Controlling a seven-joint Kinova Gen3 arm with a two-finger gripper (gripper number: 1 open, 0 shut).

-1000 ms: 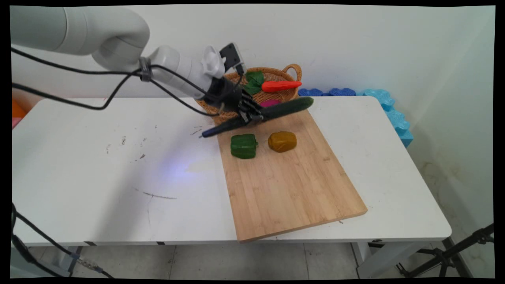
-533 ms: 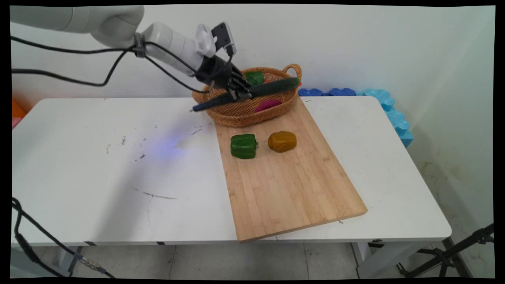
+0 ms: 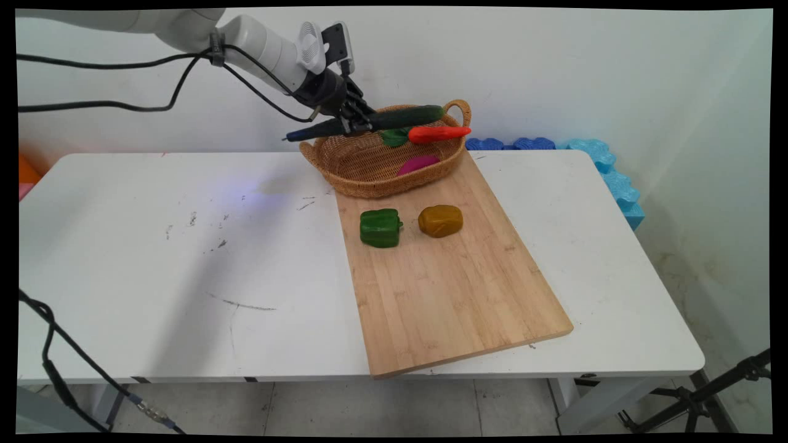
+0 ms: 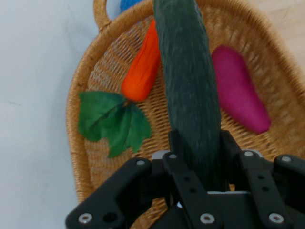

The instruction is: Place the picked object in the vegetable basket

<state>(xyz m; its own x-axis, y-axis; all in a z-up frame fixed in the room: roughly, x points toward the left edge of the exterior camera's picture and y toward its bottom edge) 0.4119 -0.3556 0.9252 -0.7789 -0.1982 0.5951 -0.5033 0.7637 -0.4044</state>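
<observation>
Main view: gripper (image 3: 356, 121) is carrying a cucumber (image 3: 403, 117) above the basket (image 3: 369, 178).
Fingers are clamping its middle, keeping it level.

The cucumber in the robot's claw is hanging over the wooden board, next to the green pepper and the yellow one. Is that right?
Not quite. The end effector does hold the cucumber, but the hand view shows it over the basket, above the carrot and the pink vegetable. The green pepper and yellow pepper do sit on the wooden board.
</observation>
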